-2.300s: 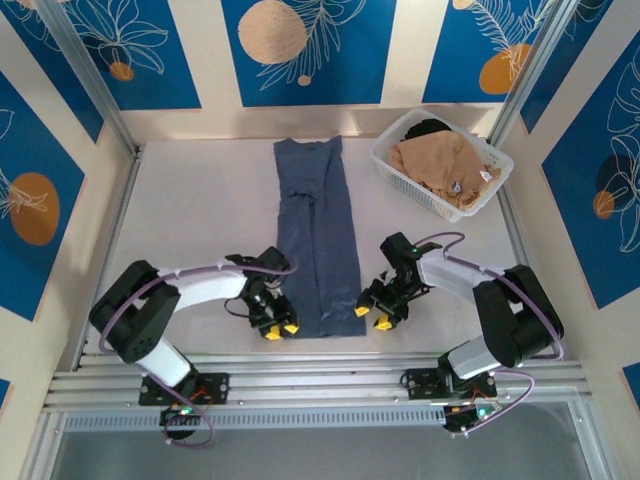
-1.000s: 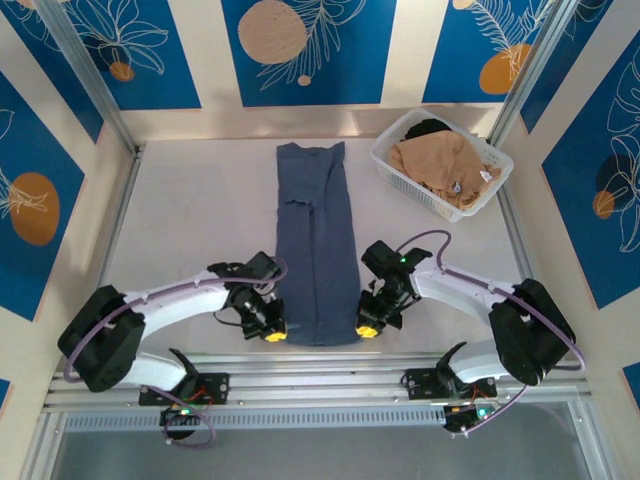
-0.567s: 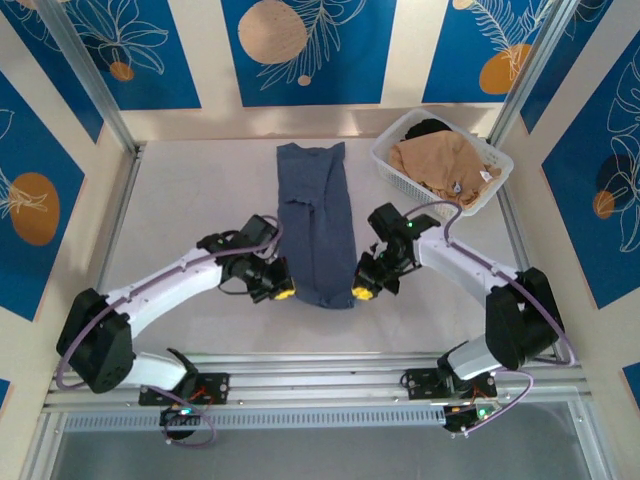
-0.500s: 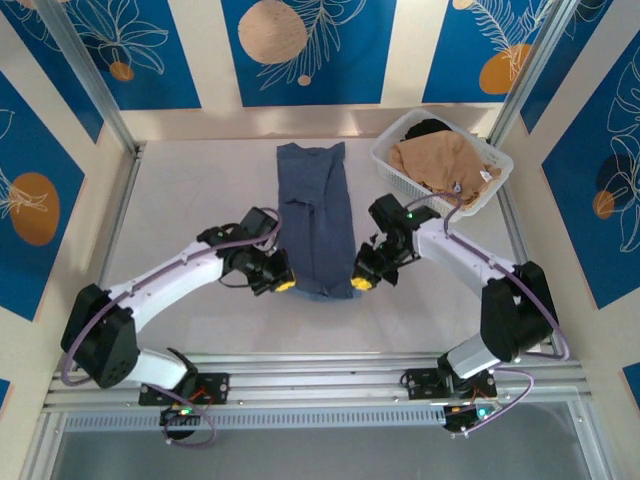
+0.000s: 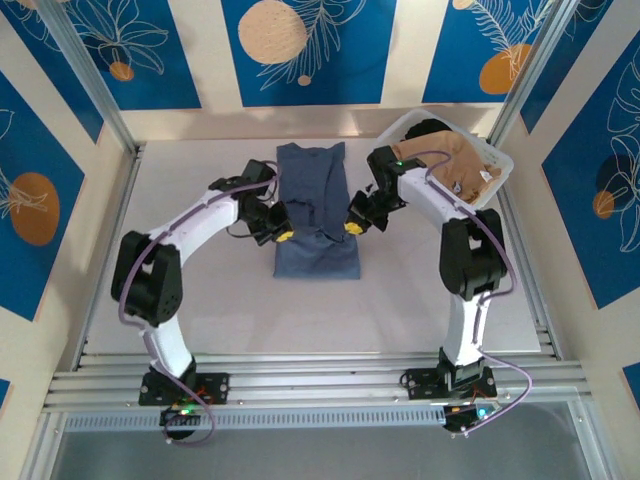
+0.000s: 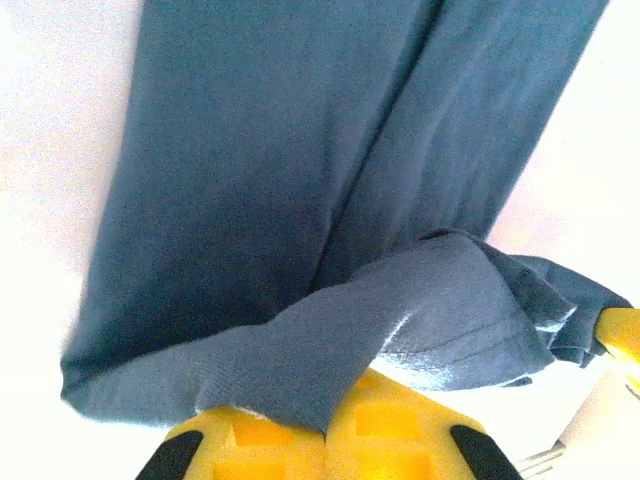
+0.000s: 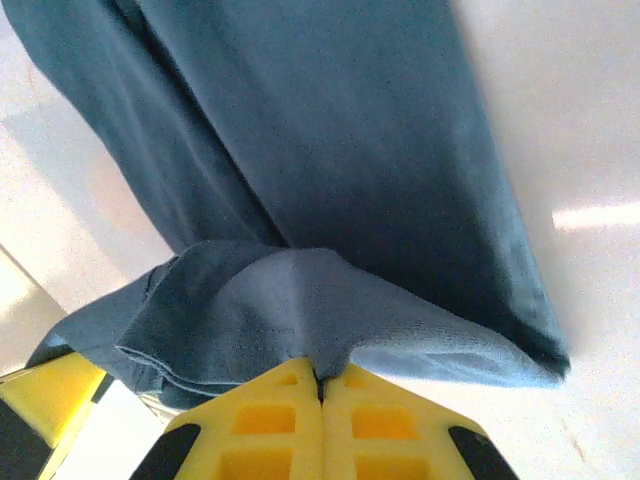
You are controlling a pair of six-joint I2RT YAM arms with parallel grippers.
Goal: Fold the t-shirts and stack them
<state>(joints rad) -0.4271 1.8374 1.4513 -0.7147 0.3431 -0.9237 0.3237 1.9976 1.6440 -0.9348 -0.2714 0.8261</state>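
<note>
Cloth of the slate-blue t-shirt [image 5: 315, 258] runs lengthwise, near to far, at the middle of the table [image 5: 200, 290], its near end doubled back toward the far edge. Left gripper [image 5: 281, 237] and right gripper [image 5: 353, 228] each clench a hem corner. Tan-beige t-shirt [image 5: 455, 160] fills the white basket [image 5: 497, 180] at the far right corner.

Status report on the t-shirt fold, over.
Left gripper, right gripper shut on slate-blue t-shirt hem, raised over its middle. Tan t-shirt in basket, far right. Nothing in the way.
</note>
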